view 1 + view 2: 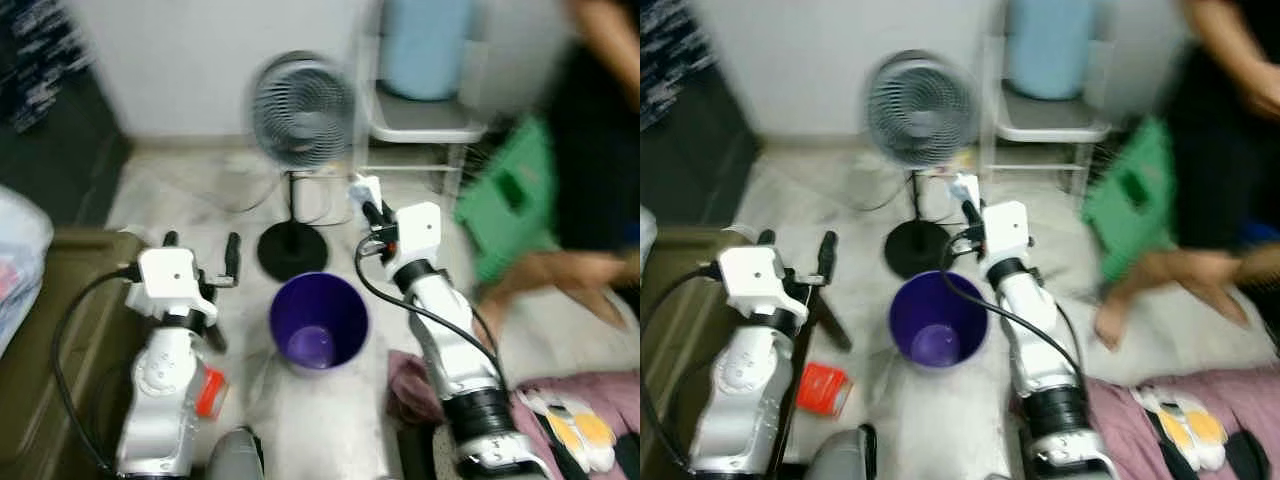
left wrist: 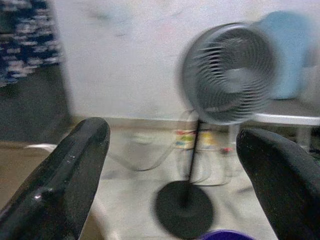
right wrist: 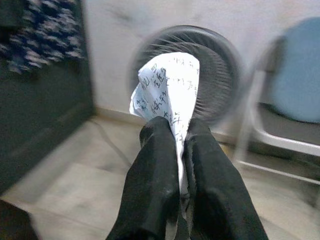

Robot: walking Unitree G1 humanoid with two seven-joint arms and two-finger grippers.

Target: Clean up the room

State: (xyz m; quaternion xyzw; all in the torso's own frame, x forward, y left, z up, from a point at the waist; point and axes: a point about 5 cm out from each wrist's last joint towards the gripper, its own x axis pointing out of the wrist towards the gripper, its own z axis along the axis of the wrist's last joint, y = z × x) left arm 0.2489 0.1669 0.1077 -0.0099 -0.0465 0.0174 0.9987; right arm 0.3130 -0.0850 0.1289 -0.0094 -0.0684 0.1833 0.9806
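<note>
Starting at the left, the left tool (image 1: 200,250) hovers above the floor (image 1: 320,420) with its two black fingers (image 2: 65,175) spread wide and nothing between them, just left of the purple bin (image 1: 318,322). An orange-red packet (image 1: 822,388) lies on the floor beneath that arm, so I judge it one of the things left to gather. The bin stands upright in the middle, mouth up, and looks empty inside. Behind it is a standing fan (image 1: 300,110), with a white chair (image 1: 420,125) further right against the far wall.

The right tool (image 1: 366,200) is raised just beyond and to the right of the bin's far rim, its fingers pressed together on a crumpled printed paper (image 3: 167,90). The paper's long axis runs along the fingers, and its free end points up and away toward the fan. It is held, not yet dropped, so that step reads as about half done.

Right of that, a person's bare foot is low near a green stool (image 1: 510,200). Pink cloth (image 1: 590,400) and a white-and-yellow item (image 1: 570,425) lie at the near right, apparently unsorted.
</note>
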